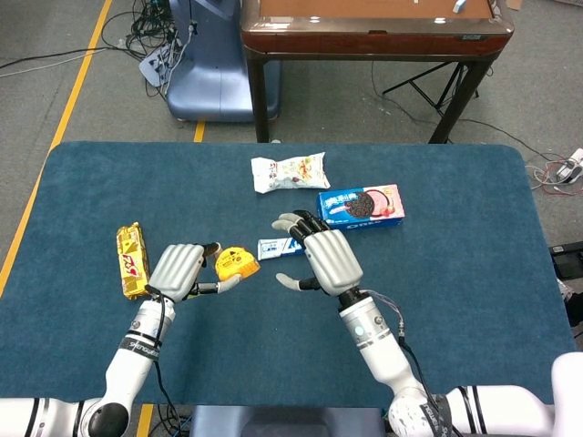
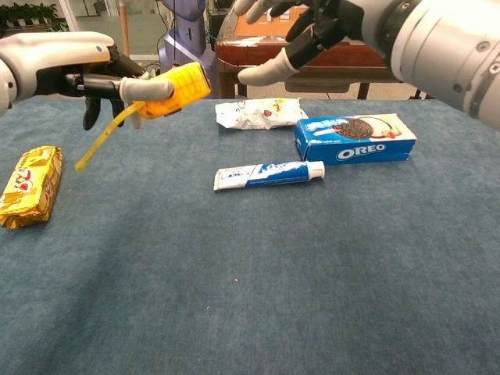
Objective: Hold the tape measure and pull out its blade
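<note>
My left hand (image 1: 179,269) raised above table, gripping tape measure (image 1: 235,263) between thumb and fingers, knuckles up, forearm running back toward lower left. My right hand (image 1: 321,259) hanging in air near centre, palm down, holding nothing, fingers spread and reaching toward left hand, thumb sticking out sideways. In chest view, right hand (image 2: 301,31) showing high, left hand (image 2: 101,76) at upper left.
</note>
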`<state>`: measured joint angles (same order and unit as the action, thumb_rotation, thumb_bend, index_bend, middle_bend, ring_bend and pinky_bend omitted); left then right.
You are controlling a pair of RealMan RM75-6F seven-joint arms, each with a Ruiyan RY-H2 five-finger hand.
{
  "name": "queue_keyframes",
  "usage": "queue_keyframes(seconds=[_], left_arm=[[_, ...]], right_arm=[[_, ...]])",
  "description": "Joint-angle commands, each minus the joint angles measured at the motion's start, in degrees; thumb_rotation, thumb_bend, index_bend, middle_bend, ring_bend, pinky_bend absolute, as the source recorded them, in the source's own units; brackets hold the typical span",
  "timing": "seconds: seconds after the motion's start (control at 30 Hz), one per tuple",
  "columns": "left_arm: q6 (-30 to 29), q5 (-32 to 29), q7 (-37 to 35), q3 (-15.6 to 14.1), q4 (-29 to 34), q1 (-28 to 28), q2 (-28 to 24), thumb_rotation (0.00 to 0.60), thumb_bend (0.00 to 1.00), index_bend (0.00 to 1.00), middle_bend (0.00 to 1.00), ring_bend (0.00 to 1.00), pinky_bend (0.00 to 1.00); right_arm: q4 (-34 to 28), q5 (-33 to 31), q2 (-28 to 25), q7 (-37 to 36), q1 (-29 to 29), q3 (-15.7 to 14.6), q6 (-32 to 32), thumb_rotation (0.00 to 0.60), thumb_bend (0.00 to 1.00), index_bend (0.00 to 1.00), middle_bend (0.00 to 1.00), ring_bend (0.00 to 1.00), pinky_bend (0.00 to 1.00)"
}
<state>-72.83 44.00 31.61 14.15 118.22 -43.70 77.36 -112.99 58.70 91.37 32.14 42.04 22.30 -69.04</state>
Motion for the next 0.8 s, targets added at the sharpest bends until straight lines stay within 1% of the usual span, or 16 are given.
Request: queue_keyframes(seconds=[0.03, 0.37, 0.8], left_arm=[[-0.03, 0.19, 0.02, -0.09, -0.30, -0.22, 0.49, 0.297, 0.17, 0.50, 0.52, 0.48, 0.63], [0.11, 0.72, -0.22, 0.02, -1.39, -0.88, 1.88, 0.298, 0.17, 0.50, 0.52, 0.47, 0.63], [0.35, 3.52, -2.19, -0.49, -2.42, -0.49, 2.82, 0.302, 0.17, 0.50, 0.52, 0.48, 0.63]], right_arm=[[0.85, -0.84, 0.87, 0.11, 0.97, 0.32, -0.14, 0.600, 0.25, 0.24, 0.21, 0.13, 0.21], [2.80, -2.64, 2.91, -0.67, 3.46, 0.72, -0.64, 0.600, 0.25, 0.24, 0.21, 0.13, 0.21], [4.24, -5.20, 4.18, -0.42, 5.44, 0.81, -1.84, 0.600, 0.25, 0.24, 0.21, 0.13, 0.21]])
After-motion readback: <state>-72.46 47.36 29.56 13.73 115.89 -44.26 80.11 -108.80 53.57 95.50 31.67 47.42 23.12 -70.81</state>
